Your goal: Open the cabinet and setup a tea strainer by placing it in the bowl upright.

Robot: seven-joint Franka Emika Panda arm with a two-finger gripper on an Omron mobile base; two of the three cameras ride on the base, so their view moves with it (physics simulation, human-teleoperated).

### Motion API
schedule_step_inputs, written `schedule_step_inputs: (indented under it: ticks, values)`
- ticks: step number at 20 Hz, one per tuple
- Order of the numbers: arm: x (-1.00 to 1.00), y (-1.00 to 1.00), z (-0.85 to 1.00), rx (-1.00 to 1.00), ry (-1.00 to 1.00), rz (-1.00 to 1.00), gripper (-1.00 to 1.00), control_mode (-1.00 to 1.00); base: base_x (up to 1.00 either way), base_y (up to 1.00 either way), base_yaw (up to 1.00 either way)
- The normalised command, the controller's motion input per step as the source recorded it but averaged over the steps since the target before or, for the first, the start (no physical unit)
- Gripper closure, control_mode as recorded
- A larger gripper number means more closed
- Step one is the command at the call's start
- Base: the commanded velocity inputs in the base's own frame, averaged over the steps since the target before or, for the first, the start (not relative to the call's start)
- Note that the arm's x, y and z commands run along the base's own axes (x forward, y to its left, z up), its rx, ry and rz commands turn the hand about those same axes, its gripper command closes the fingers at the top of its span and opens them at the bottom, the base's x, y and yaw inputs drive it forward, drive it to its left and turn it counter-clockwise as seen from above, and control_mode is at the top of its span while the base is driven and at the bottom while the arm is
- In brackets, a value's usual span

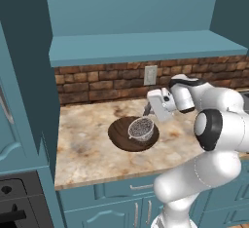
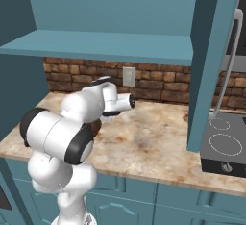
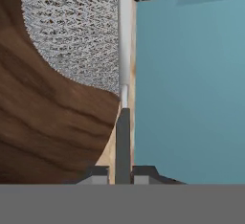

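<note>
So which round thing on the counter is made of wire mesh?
The tea strainer, the small silver basket sitting inside the bowl, which is wider, dark brown wood.

Counter [image 1: 87,149] bare and passable left of and in front of bowl [image 1: 121,137]. Mid-counter taken by bowl with tea strainer [image 1: 141,128] inside. Overhead room capped by cabinet [image 1: 136,47] base; open door [image 2: 211,65] blocks right edge.
</note>
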Motion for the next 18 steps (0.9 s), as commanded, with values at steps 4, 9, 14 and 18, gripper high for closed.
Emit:
schedule_step_inputs:
  ticks: [4,9,14,18]
  values:
    - [0.04,0.09,-0.39,0.02,-0.39,0.09,1.00,-1.00,0.00,0.00,0.00]
    - [0.03,0.00,-0.63,0.04,-0.30,0.10,1.00,-1.00,0.00,0.00,0.00]
    - [0.05,0.00,-0.82,0.00,-0.12,0.11,1.00,-1.00,0.00,0.00,0.00]
    - [0.02,-0.05,-0.80,0.00,-0.12,0.08,1.00,-1.00,0.00,0.00,0.00]
